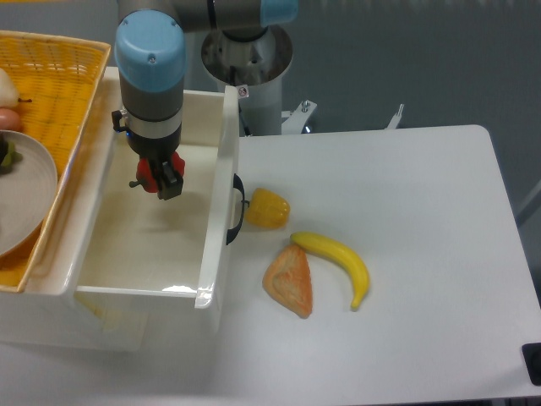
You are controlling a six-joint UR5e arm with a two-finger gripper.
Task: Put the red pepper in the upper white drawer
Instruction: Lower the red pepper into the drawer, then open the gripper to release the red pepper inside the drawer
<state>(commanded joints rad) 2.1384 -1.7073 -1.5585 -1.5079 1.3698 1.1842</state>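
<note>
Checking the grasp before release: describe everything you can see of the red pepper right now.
The red pepper is small, glossy and red, plastic-looking, with a short dark stem poking out to its left. Only part of it shows; the gripper is shut on it, its dark fingers covering the pepper's right side. It hangs within the walls of the upper white drawer, toward the back. It does not touch the drawer floor.

A robotics lab: an industrial arm [152,76] bolted on a metal pedestal [254,59] at 12 o'clock behind a plain white surface [406,254], with toy food such as a plastic banana [338,262] laid out.
</note>
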